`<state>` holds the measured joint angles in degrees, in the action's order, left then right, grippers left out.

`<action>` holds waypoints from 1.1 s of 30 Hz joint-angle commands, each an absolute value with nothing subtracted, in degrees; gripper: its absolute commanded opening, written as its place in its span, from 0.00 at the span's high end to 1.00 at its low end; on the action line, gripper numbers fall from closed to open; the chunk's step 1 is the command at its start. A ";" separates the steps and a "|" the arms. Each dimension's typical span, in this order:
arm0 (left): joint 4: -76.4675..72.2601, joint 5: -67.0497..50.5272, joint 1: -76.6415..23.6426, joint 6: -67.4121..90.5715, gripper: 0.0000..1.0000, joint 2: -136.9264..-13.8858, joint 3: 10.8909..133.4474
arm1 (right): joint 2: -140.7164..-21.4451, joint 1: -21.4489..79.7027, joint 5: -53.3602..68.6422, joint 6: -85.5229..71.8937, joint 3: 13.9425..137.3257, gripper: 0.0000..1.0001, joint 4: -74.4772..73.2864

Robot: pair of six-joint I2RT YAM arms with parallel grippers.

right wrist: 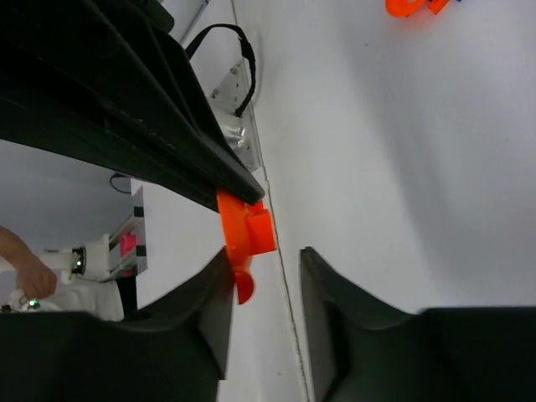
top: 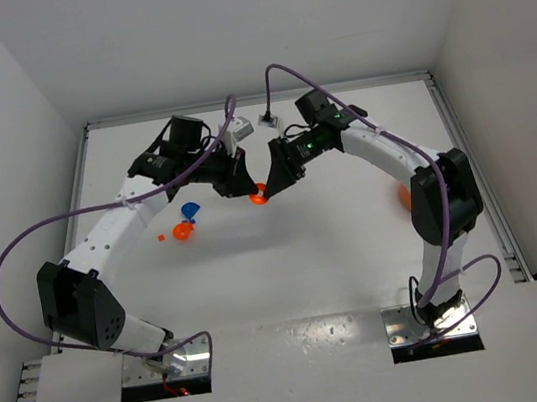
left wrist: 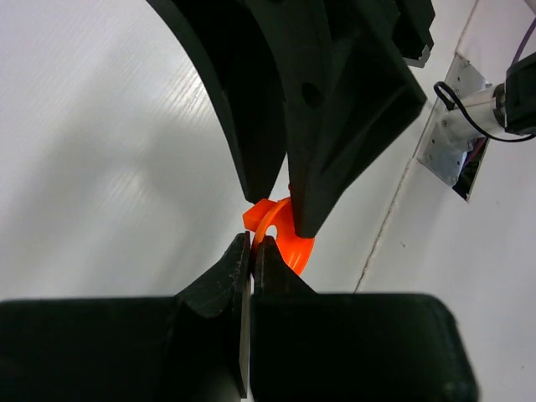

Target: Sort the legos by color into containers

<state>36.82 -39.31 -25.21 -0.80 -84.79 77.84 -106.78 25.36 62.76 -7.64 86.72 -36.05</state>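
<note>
A small orange lego piece (left wrist: 283,237) with a curved rim hangs above the table, and my left gripper (left wrist: 251,244) is shut on its edge. In the top view this piece (top: 258,198) sits between my left gripper (top: 243,187) and my right gripper (top: 273,188), which meet tip to tip at the table's middle. In the right wrist view the orange piece (right wrist: 245,233) lies against one finger of my right gripper (right wrist: 265,270). The other finger stands apart from it, so the jaws are open. An orange container (top: 404,197) shows partly behind the right arm.
A blue piece (top: 189,210), an orange piece (top: 183,233) and a tiny orange bit (top: 160,237) lie on the table left of the grippers. A metal bracket with a cable (top: 267,120) sits at the base of each arm. White walls enclose the table.
</note>
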 commanded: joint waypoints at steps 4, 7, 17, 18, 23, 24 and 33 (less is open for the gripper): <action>35.51 -42.19 -25.93 -0.53 0.99 -84.73 80.16 | -106.88 26.37 60.47 -7.82 89.56 0.82 -34.63; 35.51 -42.11 -25.93 -0.53 0.83 -84.73 79.54 | -106.88 26.37 59.85 -7.82 89.04 0.95 -34.63; 36.12 -27.18 -21.89 0.00 0.00 -81.39 78.93 | -96.17 18.91 42.47 8.15 84.03 1.00 -48.15; 36.12 -25.94 -21.28 0.00 0.00 -80.78 78.93 | -92.67 17.85 37.75 10.17 81.76 1.00 -49.12; 34.46 -23.82 -19.42 -1.58 0.00 -79.37 76.99 | -83.33 10.21 19.89 23.98 76.30 1.00 -54.05; 34.45 -25.12 -19.42 -1.58 0.00 -80.24 76.99 | -82.71 9.15 17.86 25.65 76.29 1.00 -54.92; 33.84 -29.80 -18.90 0.17 0.00 -85.42 77.60 | -84.62 -9.30 3.69 39.89 78.83 1.00 -59.67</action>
